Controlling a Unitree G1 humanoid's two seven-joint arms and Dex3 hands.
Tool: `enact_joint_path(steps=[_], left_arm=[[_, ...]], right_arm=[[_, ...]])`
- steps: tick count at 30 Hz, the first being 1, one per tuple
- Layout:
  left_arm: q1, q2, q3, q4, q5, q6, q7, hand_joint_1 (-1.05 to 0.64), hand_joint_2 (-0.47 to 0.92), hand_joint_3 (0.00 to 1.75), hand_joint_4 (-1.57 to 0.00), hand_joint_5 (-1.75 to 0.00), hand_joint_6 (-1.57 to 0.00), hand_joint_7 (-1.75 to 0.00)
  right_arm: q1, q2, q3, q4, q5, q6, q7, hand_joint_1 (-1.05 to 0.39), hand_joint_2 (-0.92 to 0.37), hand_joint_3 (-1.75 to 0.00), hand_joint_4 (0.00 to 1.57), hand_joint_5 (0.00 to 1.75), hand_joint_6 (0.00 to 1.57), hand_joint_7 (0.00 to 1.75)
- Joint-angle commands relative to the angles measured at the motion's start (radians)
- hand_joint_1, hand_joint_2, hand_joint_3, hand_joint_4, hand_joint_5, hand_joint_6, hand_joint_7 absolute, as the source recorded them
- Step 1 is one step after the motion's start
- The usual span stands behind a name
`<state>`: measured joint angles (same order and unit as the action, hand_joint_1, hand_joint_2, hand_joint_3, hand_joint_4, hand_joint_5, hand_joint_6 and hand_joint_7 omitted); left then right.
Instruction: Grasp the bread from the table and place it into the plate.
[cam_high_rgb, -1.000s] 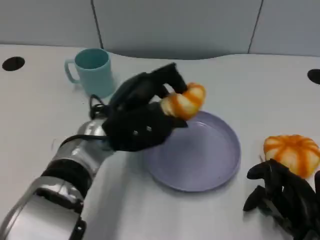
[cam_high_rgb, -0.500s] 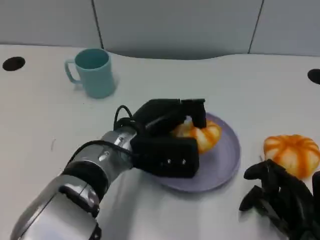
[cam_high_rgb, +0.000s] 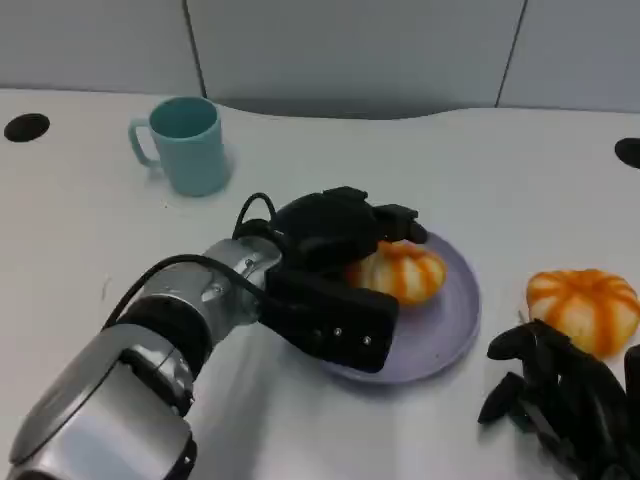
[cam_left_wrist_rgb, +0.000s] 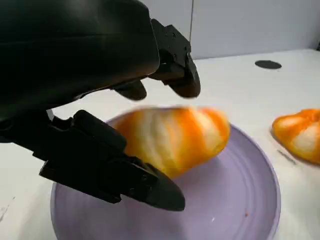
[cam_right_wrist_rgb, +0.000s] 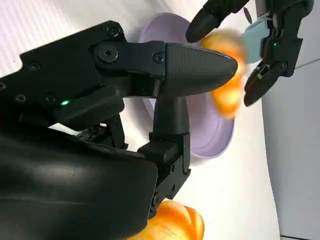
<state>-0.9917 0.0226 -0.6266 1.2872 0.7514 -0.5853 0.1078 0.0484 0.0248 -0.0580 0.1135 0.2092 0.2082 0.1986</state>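
The orange-striped bread (cam_high_rgb: 400, 272) lies in the purple plate (cam_high_rgb: 450, 335) at the table's middle. My left hand (cam_high_rgb: 330, 250) hangs over the plate's left side with its fingers arched above the bread and apart from it. In the left wrist view the bread (cam_left_wrist_rgb: 175, 137) is blurred on the plate (cam_left_wrist_rgb: 240, 200), with fingers (cam_left_wrist_rgb: 172, 55) above it and one finger (cam_left_wrist_rgb: 110, 167) below, none clearly pressing it. My right hand (cam_high_rgb: 560, 400) rests at the front right, fingers closed, holding nothing. The right wrist view shows the bread (cam_right_wrist_rgb: 227, 75) over the plate (cam_right_wrist_rgb: 200, 135).
A second striped bread (cam_high_rgb: 585, 305) lies on the table right of the plate, just beyond my right hand. A teal cup (cam_high_rgb: 185, 145) stands at the back left. Dark round holes (cam_high_rgb: 27, 127) mark the table's far corners.
My left hand carried the bread from above the plate's far rim down into the plate. Its fingers have spread away from the bread. The right hand has hardly moved.
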Motion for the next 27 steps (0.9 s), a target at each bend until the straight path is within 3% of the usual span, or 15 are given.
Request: enact_joint_path(steps=[1,7,11,14,17,20,22,27], left_arm=[[-0.043,0.021,-0.003,-0.006,-0.001,0.002,-0.034,-0.86,0.92,0.21,0.0,-0.02,0.0,-0.23],[-0.063,0.052,0.045,-0.027,-0.056,-0.027,-0.099,-0.92,0.92,0.3,0.0,0.0,0.0,-0.14],[-0.04,0.105,0.179,-0.062,-0.222,-0.1,-0.234,-0.91,0.92,0.32,-0.02,-0.01,-0.03,-0.15],[-0.028,0.117,0.21,-0.081,-0.263,-0.108,-0.282,-0.9,0.92,0.32,-0.03,-0.02,-0.04,-0.14],[0.071,0.133,0.398,-0.119,-0.53,-0.151,-0.47,-0.86,0.92,0.32,-0.1,-0.06,-0.11,-0.16],[0.186,0.133,0.576,-0.181,-0.78,-0.078,-0.629,-0.82,0.92,0.33,-0.23,-0.13,-0.2,-0.17],[0.262,0.122,0.693,-0.238,-0.967,0.056,-0.779,-0.76,0.92,0.33,-0.3,-0.18,-0.24,-0.17],[0.435,0.129,0.84,-0.401,-1.229,0.382,-0.988,-0.65,0.92,0.29,-0.47,-0.32,-0.32,-0.11]], right_arm=[[0.0,-0.007,-0.008,0.011,0.006,-0.004,-0.001,-0.35,-0.92,-0.6,0.61,1.75,0.41,1.71],[-0.002,-0.007,-0.012,0.01,0.009,0.004,-0.005,-0.36,-0.92,-0.58,0.61,1.75,0.41,1.72],[-0.003,-0.011,-0.01,0.006,-0.002,0.008,-0.011,-0.37,-0.92,-0.58,0.61,1.75,0.4,1.71],[-0.004,-0.012,-0.008,0.006,-0.004,0.008,-0.012,-0.37,-0.92,-0.58,0.61,1.75,0.4,1.71],[-0.004,-0.016,-0.01,0.012,0.001,0.0,-0.002,-0.36,-0.92,-0.59,0.61,1.75,0.4,1.71],[-0.005,-0.025,-0.011,0.019,0.001,-0.008,0.013,-0.36,-0.92,-0.6,0.61,1.75,0.4,1.72],[-0.006,-0.028,-0.013,0.022,0.003,-0.009,0.021,-0.36,-0.92,-0.61,0.6,1.75,0.4,1.72],[-0.004,-0.031,-0.013,0.016,0.0,-0.001,0.015,-0.37,-0.92,-0.6,0.61,1.75,0.4,1.72]])
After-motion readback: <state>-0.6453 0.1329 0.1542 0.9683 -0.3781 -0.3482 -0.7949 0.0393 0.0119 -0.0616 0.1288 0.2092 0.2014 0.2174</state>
